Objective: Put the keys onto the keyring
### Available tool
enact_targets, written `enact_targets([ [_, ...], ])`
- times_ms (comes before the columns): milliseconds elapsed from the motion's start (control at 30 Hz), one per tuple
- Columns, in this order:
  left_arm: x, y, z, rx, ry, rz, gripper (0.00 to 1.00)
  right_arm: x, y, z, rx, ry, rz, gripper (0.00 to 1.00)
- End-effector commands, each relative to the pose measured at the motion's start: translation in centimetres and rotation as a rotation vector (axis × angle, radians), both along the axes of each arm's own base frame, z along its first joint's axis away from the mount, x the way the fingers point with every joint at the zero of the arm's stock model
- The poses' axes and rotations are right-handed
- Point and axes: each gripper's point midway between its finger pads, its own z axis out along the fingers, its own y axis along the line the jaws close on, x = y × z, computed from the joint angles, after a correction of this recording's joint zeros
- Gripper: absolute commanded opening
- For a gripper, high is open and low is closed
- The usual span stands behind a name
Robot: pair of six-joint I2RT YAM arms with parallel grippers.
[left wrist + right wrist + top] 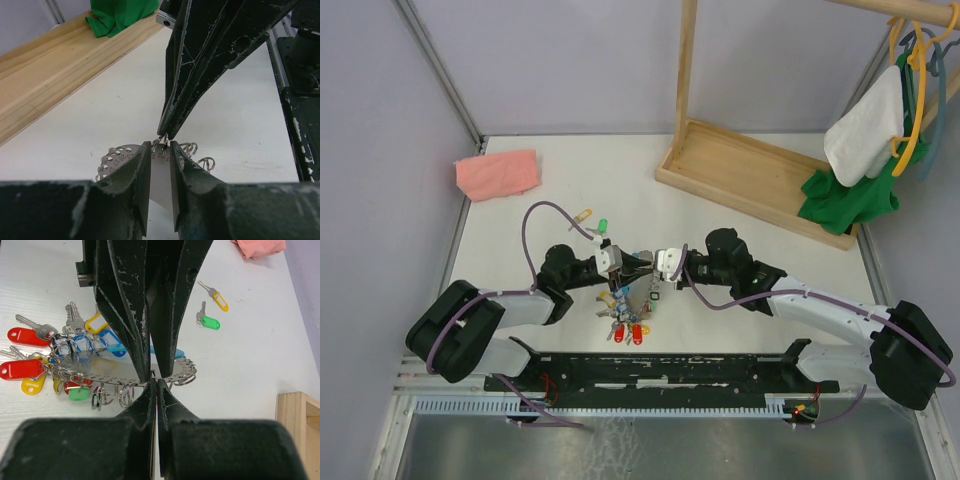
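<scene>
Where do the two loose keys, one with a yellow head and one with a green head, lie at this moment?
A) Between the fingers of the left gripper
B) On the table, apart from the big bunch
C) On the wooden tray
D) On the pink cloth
B: in the right wrist view the yellow-head key and the green-head key lie side by side on the white table, well away from the keyring bunch.

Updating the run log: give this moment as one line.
right gripper: shut on keyring | left gripper: jaws around keyring, grip unclear | yellow-head key and green-head key: loose on table
</scene>
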Motion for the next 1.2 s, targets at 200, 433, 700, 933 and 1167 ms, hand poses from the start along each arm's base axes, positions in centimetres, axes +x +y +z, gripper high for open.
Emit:
enact_targets([
  [200, 0.6, -0.1, 0.9, 0.016, -0.093, 0.0, 0.29, 0.7, 1.2, 4.6, 0.114, -0.065, 0.015, 0.01],
  [433, 0.4, -0.4, 1.9, -0.013, -0.107, -0.018, 0.2, 0.5, 1.4, 4.4, 0.11, -0.049, 0.029, 0.01],
  [700, 0.2, -0.6, 2.3, -0.028, -0.11, -0.037, 0.19, 0.3, 1.8, 4.0, 0.103, -0.018, 0.046, 0.01],
  [933, 0.1, -0.2, 2.5, -0.037, -0.134, -0.018, 0.03, 0.5, 1.5, 3.6, 0.09, 0.01, 0.017, 0.04],
  [1167, 0.3, 0.3, 2.2, 0.017, -0.156, 0.013, 0.03, 1.4, 0.2, 3.0, 0.077, 0.034, -0.079, 0.32],
])
